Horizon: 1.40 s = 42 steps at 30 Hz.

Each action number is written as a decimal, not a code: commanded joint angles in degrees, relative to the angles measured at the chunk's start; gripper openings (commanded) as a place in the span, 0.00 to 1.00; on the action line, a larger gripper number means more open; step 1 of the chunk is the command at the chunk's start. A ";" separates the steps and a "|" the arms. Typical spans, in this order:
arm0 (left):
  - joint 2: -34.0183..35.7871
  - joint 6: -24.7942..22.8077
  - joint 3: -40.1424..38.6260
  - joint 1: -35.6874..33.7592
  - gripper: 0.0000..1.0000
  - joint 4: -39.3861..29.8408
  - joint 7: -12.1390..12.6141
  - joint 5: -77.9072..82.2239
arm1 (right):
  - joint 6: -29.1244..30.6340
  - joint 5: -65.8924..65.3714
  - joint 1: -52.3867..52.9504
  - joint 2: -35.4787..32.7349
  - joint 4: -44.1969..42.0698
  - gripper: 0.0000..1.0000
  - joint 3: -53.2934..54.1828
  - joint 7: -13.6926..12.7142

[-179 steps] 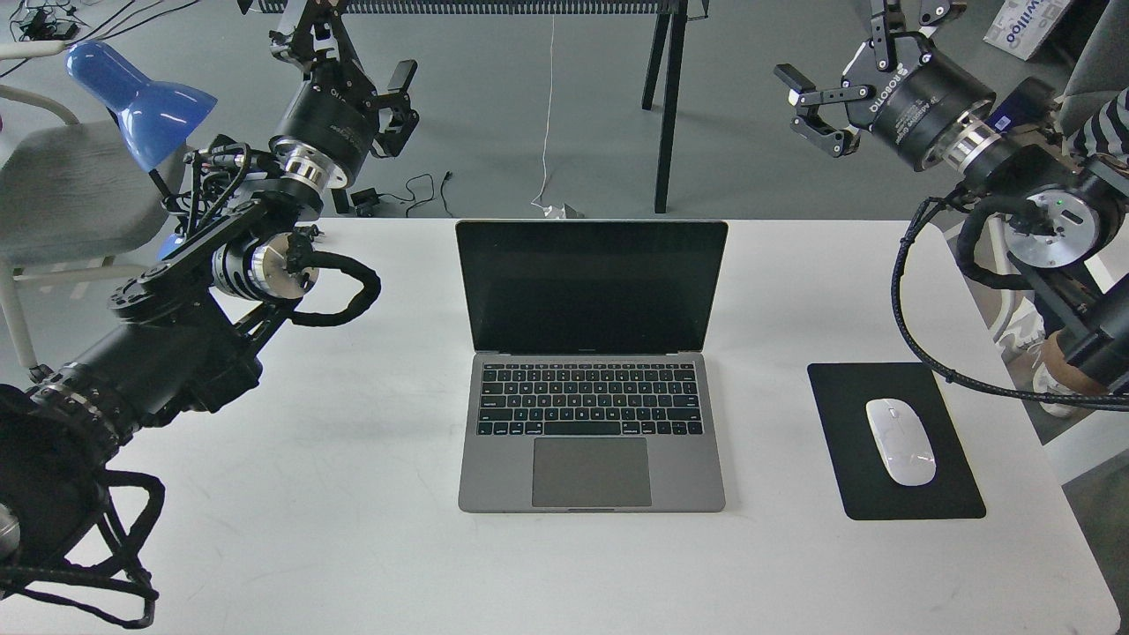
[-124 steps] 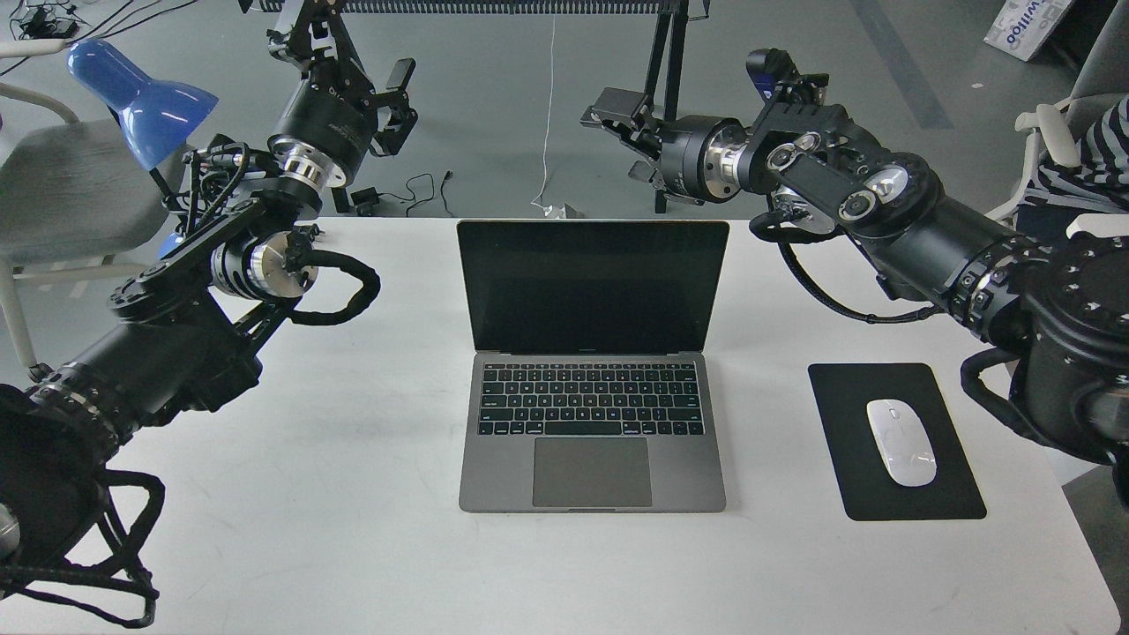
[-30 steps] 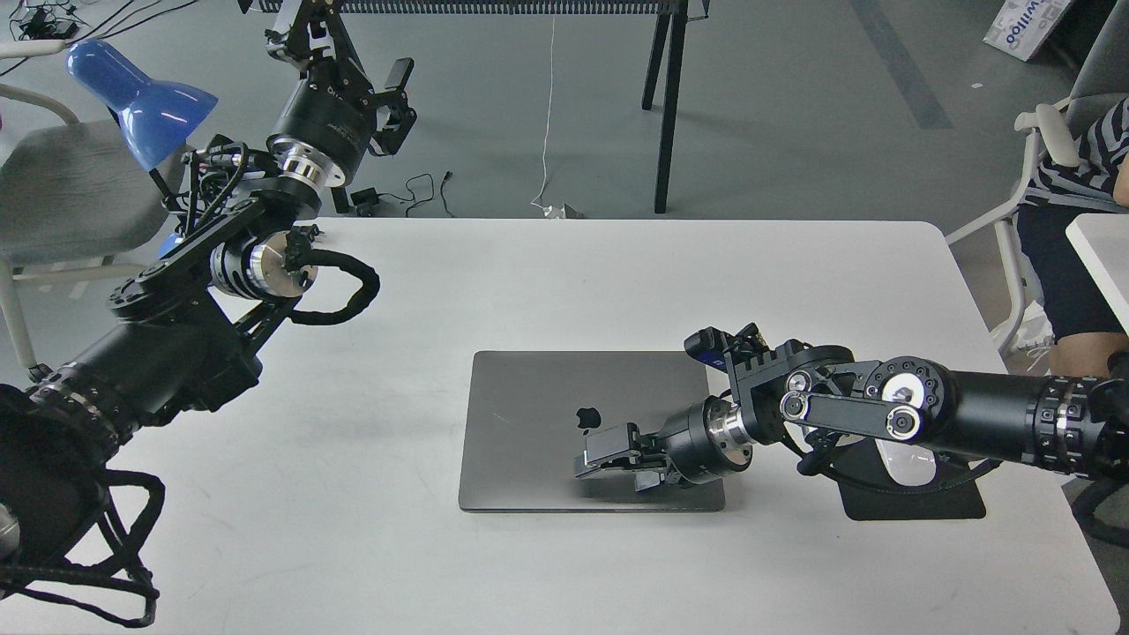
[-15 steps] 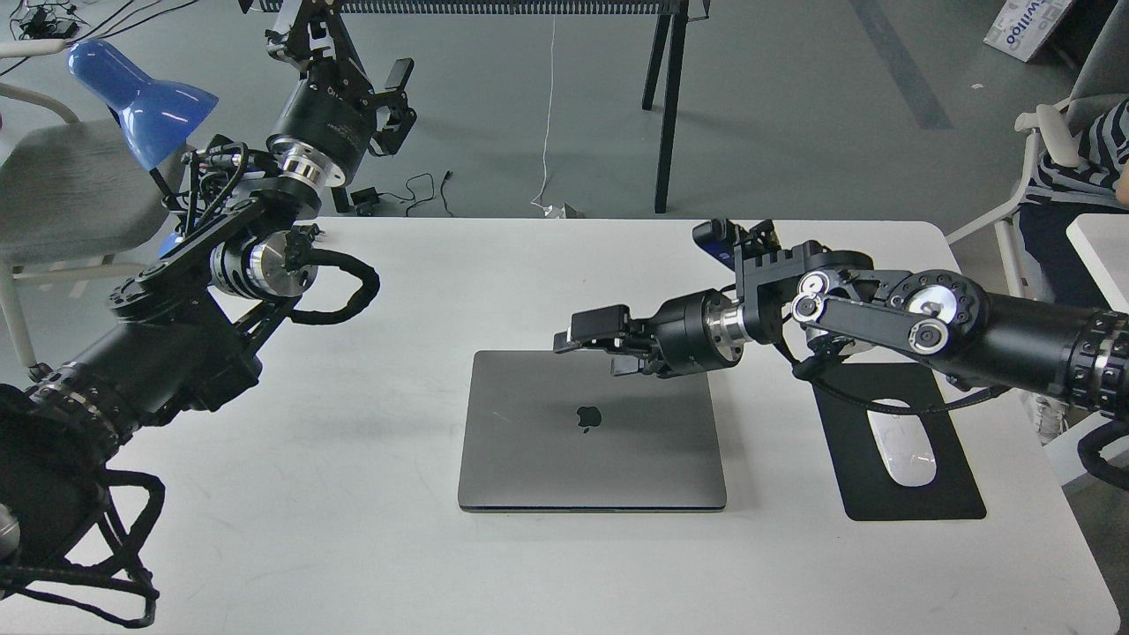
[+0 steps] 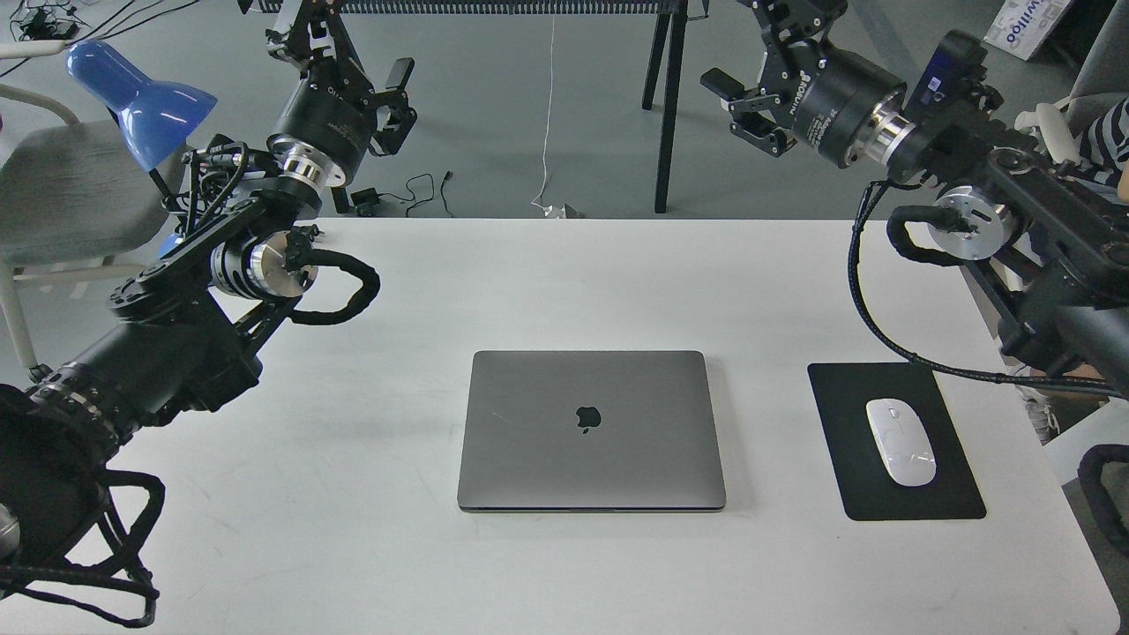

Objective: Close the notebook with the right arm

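White table: closed notebook lid-up at centre, nearer the front edge; black mouse pad toward the right edge, white mouse on it.

The notebook lies shut — keys and screen hidden. The right gripper is cut off by the top edge.

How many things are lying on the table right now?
3: the closed notebook in the middle, the mouse pad to its right, and the white mouse on that pad. Nothing looks hidden.
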 commanded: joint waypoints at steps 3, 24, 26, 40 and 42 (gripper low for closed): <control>0.00 0.00 0.03 0.00 1.00 0.01 0.00 0.00 | 0.31 6.33 -5.97 0.13 0.27 1.00 4.31 0.38; 0.00 -0.08 0.03 0.00 1.00 0.01 0.00 0.00 | 6.11 10.65 -8.35 1.36 0.09 1.00 4.75 0.65; 0.00 -0.08 0.03 0.00 1.00 -0.08 0.00 0.00 | 6.11 10.65 -8.18 1.45 0.18 1.00 5.89 0.65; -0.09 -0.08 0.03 0.00 1.00 -0.17 0.00 0.00 | 6.20 10.56 -5.72 1.80 -3.50 1.00 5.72 0.65; -0.09 -0.08 0.03 0.00 1.00 -0.17 0.00 0.00 | 6.38 10.56 -4.93 2.50 -5.08 1.00 5.63 0.65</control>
